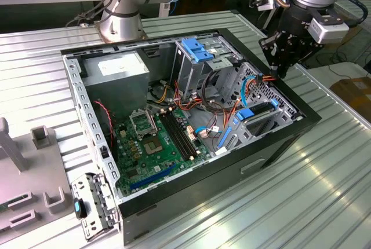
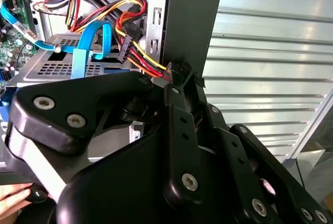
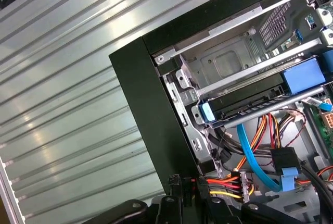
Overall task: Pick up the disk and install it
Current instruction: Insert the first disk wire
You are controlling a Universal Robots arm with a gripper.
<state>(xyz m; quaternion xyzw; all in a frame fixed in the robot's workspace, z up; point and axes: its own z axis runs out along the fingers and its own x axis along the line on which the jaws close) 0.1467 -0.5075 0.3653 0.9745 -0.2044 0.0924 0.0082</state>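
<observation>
The gripper (image 1: pixel 283 70) hangs over the edge of the open computer case (image 1: pixel 290 139) on the exterior view's right (whether its jaws are open or closed I cannot tell), touching the power plug (image 3: pixel 229 185), while the disk (image 1: pixel 259 112) sits in its bay.

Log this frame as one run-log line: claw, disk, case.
claw: over middle of case edge at exterior view's right, at the power cable connector | grip: cannot tell | disk: seated in bay, blue rail visible | case: open

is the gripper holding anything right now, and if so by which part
Cannot be told. The gripper hangs at the computer case's right edge, right by the coloured power cable connector, and its tips are hidden.
</observation>
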